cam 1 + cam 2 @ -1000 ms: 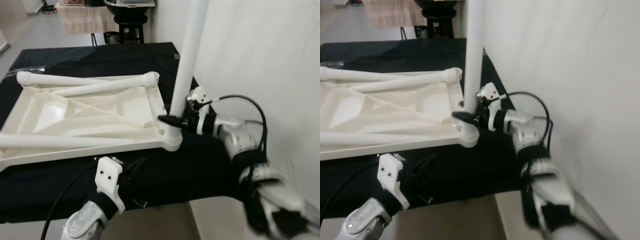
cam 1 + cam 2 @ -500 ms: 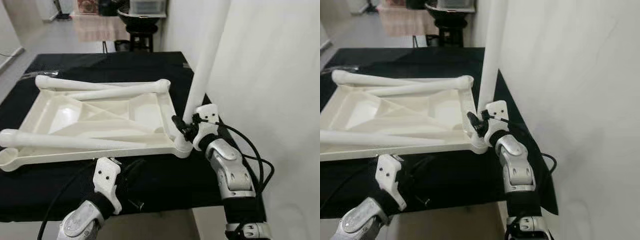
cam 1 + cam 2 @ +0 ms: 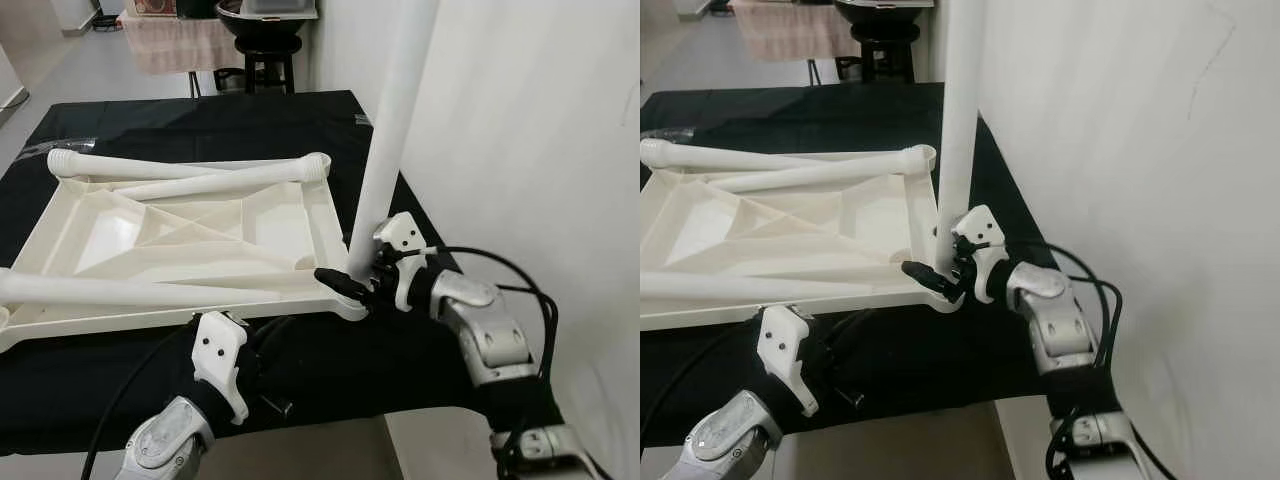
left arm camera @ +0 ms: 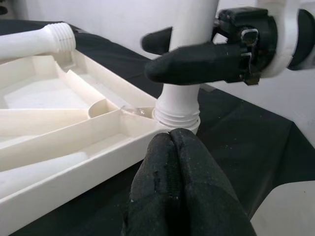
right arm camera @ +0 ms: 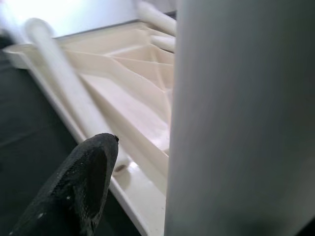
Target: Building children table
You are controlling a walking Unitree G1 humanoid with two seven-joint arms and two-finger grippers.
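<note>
At lower left, your left gripper (image 3: pixel 262 352) hovers clenched and empty above the black cloth (image 3: pixel 200 125). The upturned white tabletop (image 3: pixel 180 235) fills centre-left. Centre right, your right gripper (image 3: pixel 350 285) is open around the upright table leg (image 3: pixel 390 140) at the tabletop's near corner socket.

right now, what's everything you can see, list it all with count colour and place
tabletop: 1, cream white, upside down on the black cloth, ribs facing up
upright leg: 1, white, standing in the tabletop's near right corner socket
loose legs: 3, white, lying across the tabletop, two along the far edge, one along the near edge
black cloth: 1, black, covering the work surface
stool: 1, black, on the floor beyond the cloth
wall: 1, white, on the right
right gripper: 1, black fingers around the base of the upright leg
left gripper: 1, black fingers pressed together, near the front edge by that corner
</note>
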